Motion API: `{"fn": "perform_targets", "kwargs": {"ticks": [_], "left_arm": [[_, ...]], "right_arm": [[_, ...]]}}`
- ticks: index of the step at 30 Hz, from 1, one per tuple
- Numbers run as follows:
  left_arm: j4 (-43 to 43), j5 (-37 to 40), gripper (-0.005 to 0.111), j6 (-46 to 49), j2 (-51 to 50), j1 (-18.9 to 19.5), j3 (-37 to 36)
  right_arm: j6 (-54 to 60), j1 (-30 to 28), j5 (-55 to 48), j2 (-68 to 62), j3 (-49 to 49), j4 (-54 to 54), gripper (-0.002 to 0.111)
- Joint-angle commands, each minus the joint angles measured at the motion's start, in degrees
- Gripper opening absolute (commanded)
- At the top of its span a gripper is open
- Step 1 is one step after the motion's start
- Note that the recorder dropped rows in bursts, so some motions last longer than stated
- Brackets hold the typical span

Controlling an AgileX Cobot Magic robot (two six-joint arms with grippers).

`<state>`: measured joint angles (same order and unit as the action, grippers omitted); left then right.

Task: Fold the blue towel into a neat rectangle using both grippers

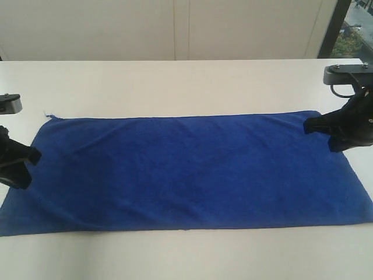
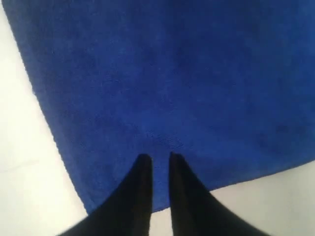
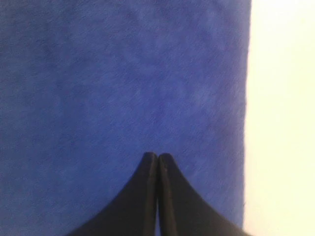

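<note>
The blue towel lies spread flat and long across the white table, with a small pale thread tag at its far left corner. My left gripper hovers at the towel's left short edge. In the left wrist view its black fingers stand a narrow gap apart over the towel near a corner, with nothing between them. My right gripper is over the far right corner. The right wrist view shows its fingers pressed together above the towel, holding nothing.
The white table reaches back to a pale wall. A dark window strip stands at the far right. The towel's right end runs close to the edge of the exterior view.
</note>
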<state>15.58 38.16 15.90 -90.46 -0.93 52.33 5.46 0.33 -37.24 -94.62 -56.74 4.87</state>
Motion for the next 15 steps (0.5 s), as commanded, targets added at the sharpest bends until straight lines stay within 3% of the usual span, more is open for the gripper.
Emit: {"fn": "perform_targets", "kwargs": {"ticks": [1, 15], "left_arm": [[1.3, 0.4, 0.002, -0.5, -0.4, 0.2, 0.1], [1.3, -1.0, 0.000, -0.7, -0.4, 0.2, 0.1]], "right_arm": [[-1.6, -0.4, 2.4, -4.6, -3.2, -6.0, 0.000], [-5.5, -0.4, 6.8, -15.8, -6.8, -11.6, 0.000]]}}
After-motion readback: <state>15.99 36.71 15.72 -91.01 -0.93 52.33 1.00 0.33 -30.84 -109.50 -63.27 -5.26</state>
